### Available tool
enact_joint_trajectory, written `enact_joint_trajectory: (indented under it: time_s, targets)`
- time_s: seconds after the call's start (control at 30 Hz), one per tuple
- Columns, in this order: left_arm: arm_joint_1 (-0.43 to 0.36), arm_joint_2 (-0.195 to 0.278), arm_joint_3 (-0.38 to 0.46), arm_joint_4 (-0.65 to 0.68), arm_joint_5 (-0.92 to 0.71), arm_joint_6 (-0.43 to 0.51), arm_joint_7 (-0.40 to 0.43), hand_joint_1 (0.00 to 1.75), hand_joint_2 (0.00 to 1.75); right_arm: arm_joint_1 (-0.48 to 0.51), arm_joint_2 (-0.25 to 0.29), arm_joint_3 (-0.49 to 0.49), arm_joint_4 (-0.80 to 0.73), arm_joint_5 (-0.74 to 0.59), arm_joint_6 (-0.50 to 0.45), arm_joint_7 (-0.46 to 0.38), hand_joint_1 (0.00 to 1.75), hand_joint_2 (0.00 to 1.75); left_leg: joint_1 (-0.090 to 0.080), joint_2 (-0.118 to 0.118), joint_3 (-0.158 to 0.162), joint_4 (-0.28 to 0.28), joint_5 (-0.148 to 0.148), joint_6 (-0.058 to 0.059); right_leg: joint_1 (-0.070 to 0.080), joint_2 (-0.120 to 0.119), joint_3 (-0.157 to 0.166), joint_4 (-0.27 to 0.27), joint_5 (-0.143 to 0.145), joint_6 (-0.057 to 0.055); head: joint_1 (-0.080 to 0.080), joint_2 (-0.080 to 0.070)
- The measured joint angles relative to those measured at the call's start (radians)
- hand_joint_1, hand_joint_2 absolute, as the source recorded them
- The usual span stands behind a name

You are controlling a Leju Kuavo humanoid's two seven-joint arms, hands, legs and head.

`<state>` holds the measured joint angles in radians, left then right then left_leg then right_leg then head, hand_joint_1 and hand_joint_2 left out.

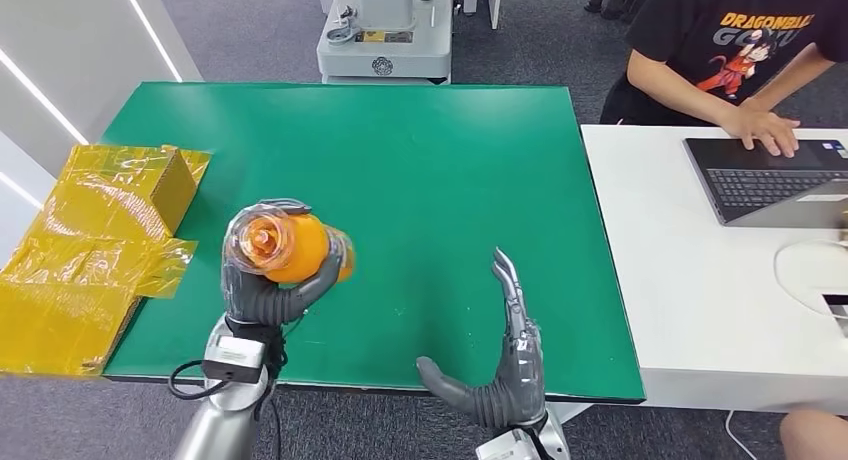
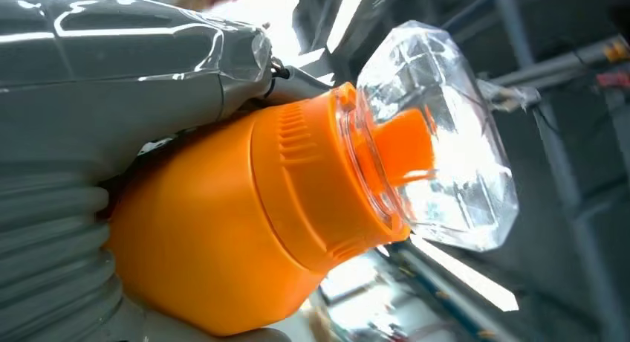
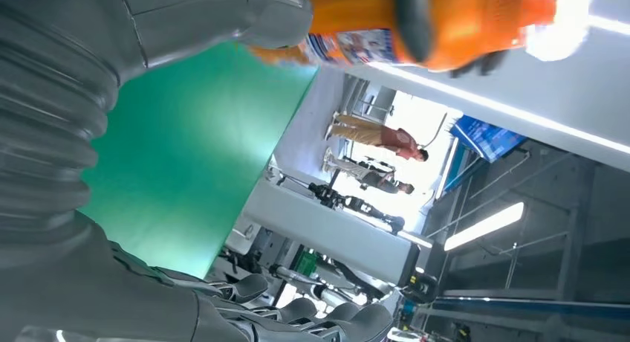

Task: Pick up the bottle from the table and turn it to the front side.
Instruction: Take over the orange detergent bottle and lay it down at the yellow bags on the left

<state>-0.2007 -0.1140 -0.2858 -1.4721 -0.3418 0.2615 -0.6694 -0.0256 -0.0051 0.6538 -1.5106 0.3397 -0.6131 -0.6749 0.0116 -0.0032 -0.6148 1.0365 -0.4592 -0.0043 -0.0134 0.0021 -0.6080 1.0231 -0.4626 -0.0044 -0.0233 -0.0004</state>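
Closest to the head camera, the robot's right hand point(image 1: 505, 375) hung over the near edge of the green-topped table point(image 1: 420, 160), its fingers point(image 1: 510, 290) spread apart and holding nothing, the thumb stuck out toward the other arm. Well clear of those open fingers, the left hand point(image 1: 262, 295) had its dark fingers point(image 1: 300, 292) clamped round the body of the orange plastic bottle with a clear faceted cap point(image 1: 280, 245). The bottle was off the table, tipped so that its cap faced up toward the head camera. From the left wrist, the ribbed orange collar and the clear cap point(image 2: 438, 134) stuck out beyond the fingers, with the thick grey thumb pressed along the bottle's side. From the right wrist, a printed label point(image 3: 356, 44) on the bottle could be seen next to the grey thumb, though its print was too blurred to read.

Judging by this, the pick-up was done: the bottle was lifted and firmly held. Which side counted as the front could not be told for certain, so the turning seemed unfinished, and the free right hand looked placed to help with it.

Beyond the left fingers lay a crumpled yellow film-wrapped box point(image 1: 90, 240) at the table's edge. Past the right fingers, a person in a black printed shirt point(image 1: 730, 40) typed at a dark laptop point(image 1: 770, 180) on a white desk point(image 1: 680, 280).
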Motion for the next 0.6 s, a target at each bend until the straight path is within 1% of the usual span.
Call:
enact_joint_trajectory:
  time_s: [0.07,0.17,0.23,0.3,0.43,0.5,0.6]
  targets:
    - [-0.014,0.053,0.020,0.000,-0.163,0.092,0.050,1.75,1.75,0.020,0.007,0.000,-0.029,-0.002,0.029,-0.001,0.00,1.75,0.000,0.000,0.000,0.000,0.000,0.000,0.000,0.000,0.000,0.000,0.000,0.000,0.000,0.000]
    - [-0.024,0.114,0.048,0.000,-0.258,0.138,0.101,1.75,1.75,0.027,0.013,-0.002,-0.051,-0.010,0.058,-0.003,0.00,1.75,0.000,0.000,0.000,0.000,0.000,0.000,0.000,0.000,0.000,0.000,0.000,0.000,0.000,0.000]
    - [-0.031,0.154,0.066,0.000,-0.277,0.144,0.114,1.75,1.75,0.029,0.016,-0.003,-0.065,-0.014,0.070,-0.003,0.00,1.75,0.001,0.001,0.000,0.000,0.000,0.000,0.000,0.001,0.000,0.000,0.000,-0.001,0.000,0.000]
    - [-0.036,0.181,0.079,0.000,-0.282,0.146,0.117,1.75,1.75,0.032,0.019,-0.004,-0.075,-0.016,0.076,-0.003,0.00,1.75,0.000,0.001,0.001,0.000,0.000,0.000,0.000,0.001,0.000,0.000,0.000,-0.001,0.000,0.000]
    - [-0.038,0.205,0.086,0.000,-0.296,0.151,0.124,1.75,1.75,0.033,0.023,-0.007,-0.085,-0.018,0.081,-0.004,0.00,1.75,0.000,0.001,0.000,0.000,0.000,0.000,0.000,0.000,0.000,0.000,0.000,-0.001,0.000,0.000]
    - [-0.041,0.224,0.087,0.000,-0.343,0.158,0.160,1.75,1.75,0.033,0.025,-0.010,-0.088,-0.019,0.092,-0.005,0.00,1.75,0.000,0.001,0.000,0.000,0.000,0.000,0.000,0.001,0.000,0.000,0.000,-0.001,0.000,0.000]
    - [-0.057,0.286,0.090,0.003,-0.489,0.150,0.255,1.75,1.75,0.034,0.034,-0.023,-0.100,-0.023,0.125,-0.003,0.00,1.75,0.000,0.002,0.000,0.000,0.000,0.000,0.000,0.001,0.000,0.000,0.000,-0.001,0.000,0.000]
